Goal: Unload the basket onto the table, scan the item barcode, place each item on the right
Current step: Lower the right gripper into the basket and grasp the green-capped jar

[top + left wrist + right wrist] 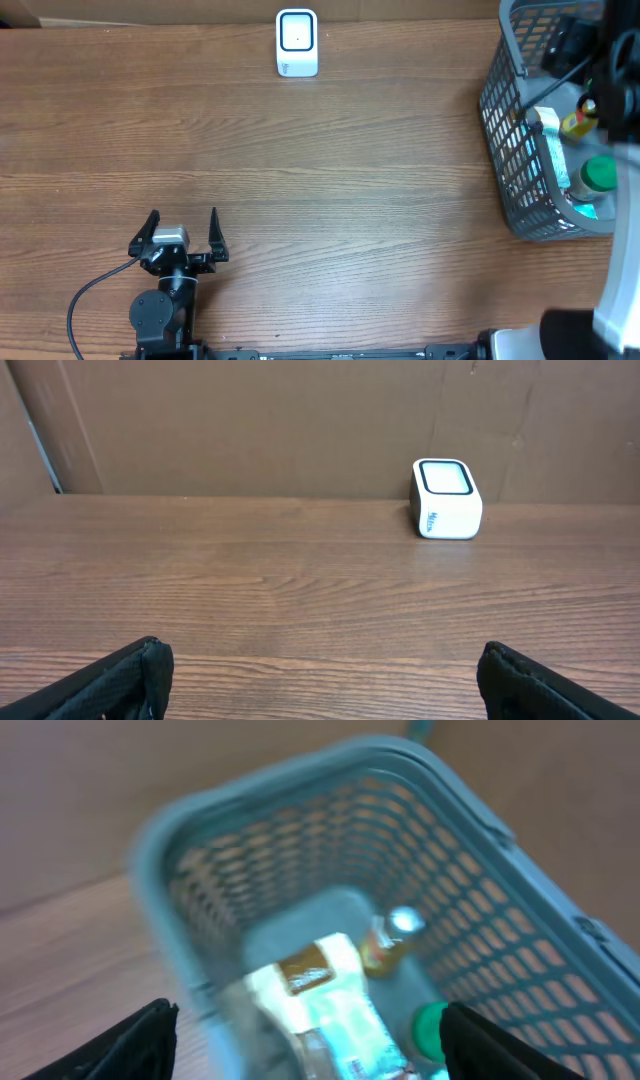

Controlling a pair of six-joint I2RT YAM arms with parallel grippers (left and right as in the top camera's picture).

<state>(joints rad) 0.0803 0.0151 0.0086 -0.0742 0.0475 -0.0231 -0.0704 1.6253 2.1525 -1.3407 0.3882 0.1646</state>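
Note:
The white barcode scanner (297, 43) stands at the far middle of the table, also visible in the left wrist view (446, 499). The items lie in a grey mesh basket (500, 110) at the right: a clear teal packet with a brown label (330, 1000), a small yellow-labelled bottle (385, 945) and a green-capped container (432, 1025). My right gripper (308, 1020) hovers over the basket (300, 810), open, with nothing between its fingers; that view is blurred. My left gripper (183, 218) rests open at the near left, empty (322, 660).
The basket takes up the right edge of the table, and the right arm (620, 60) reaches over it. A black cable (85, 300) trails from the left gripper. A brown cardboard wall (300, 420) stands behind the scanner.

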